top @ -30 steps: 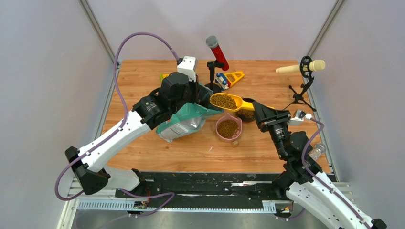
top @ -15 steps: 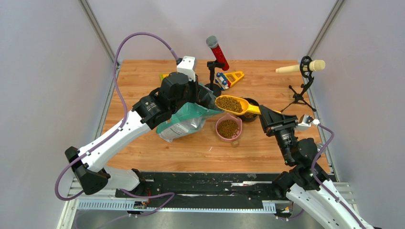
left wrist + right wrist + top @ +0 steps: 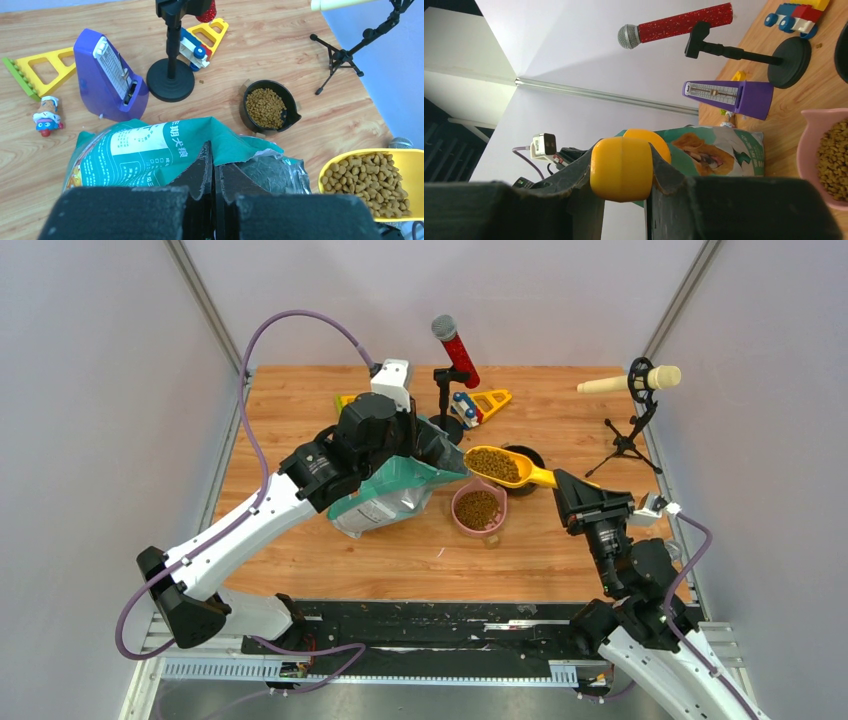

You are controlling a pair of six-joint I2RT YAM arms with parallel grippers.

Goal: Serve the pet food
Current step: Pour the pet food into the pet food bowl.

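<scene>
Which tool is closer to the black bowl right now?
Right. The right tool, gripping the yellow scoop's handle, sits just beside the black bowl; the left tool pinches the teal bag farther to its left.

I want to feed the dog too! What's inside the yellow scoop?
Brown kibble fills the yellow scoop, almost to its rim. The scoop's floor is hidden under the pellets, so their depth cannot be seen.
</scene>
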